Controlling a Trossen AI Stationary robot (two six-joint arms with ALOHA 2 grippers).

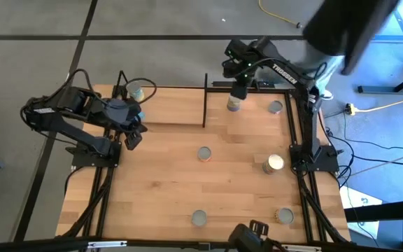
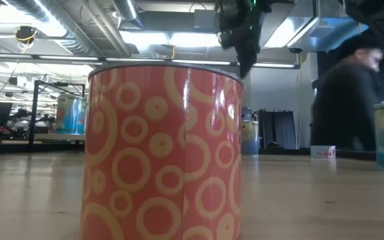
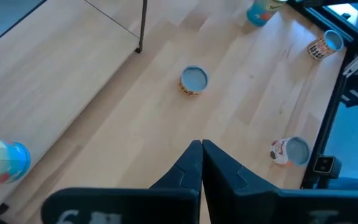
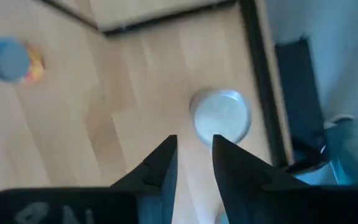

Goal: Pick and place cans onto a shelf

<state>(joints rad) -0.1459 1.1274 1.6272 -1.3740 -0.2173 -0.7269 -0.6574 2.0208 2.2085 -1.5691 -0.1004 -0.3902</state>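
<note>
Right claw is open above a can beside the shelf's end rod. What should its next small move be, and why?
Probably lower the right claw straight down so its fingers straddle the can. The claw is open and holds nothing, the can stands on the table just outside the shelf, and the right wrist view shows its silver top just ahead of the fingertips.

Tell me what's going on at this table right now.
Two robot arms are putting cans on a shelf. The right pincer hangs open just above a can at the table's far edge, beside the shelf's black rod. The left pincer is shut and holds nothing. One can sits on the shelf; six others stand around the table.
</note>
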